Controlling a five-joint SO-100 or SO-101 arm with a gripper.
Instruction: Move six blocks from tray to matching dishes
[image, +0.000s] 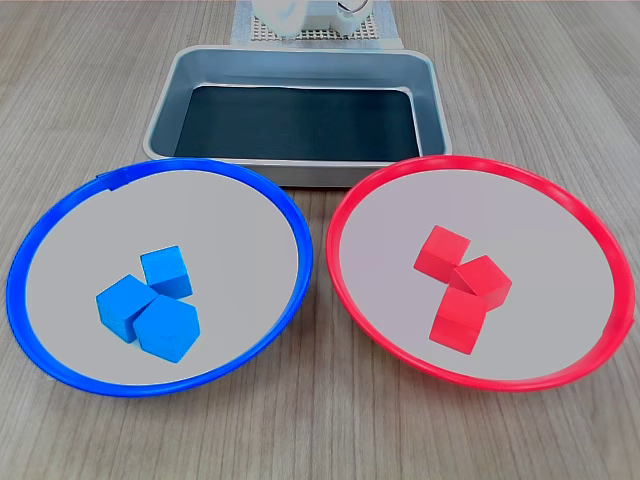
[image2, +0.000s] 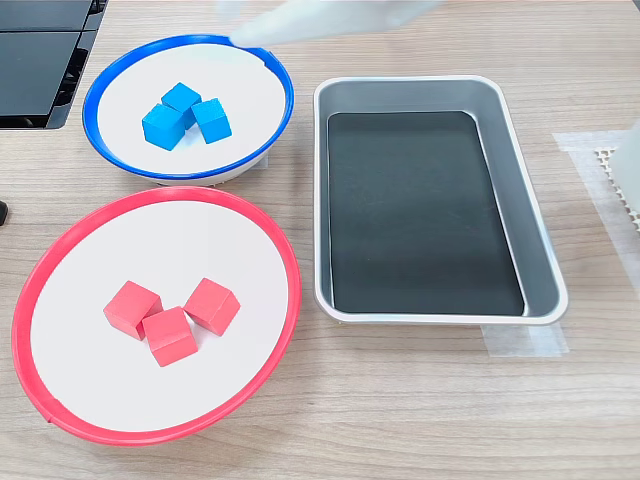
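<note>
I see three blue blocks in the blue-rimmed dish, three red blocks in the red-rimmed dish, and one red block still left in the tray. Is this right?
Not quite. The tray is empty: both exterior views show only its bare dark bottom. The rest holds: three blue blocks lie in the blue-rimmed dish and three red blocks in the red-rimmed dish.

arm (image: 310, 15): white plastic | rounded housings | blurred pale in second exterior view

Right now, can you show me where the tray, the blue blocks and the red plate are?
tray (image2: 420, 95): second exterior view, on its grey inner wall.
blue blocks (image: 150, 302): first exterior view, on the middle of the cluster.
red plate (image: 480, 164): first exterior view, on its far rim.
</note>
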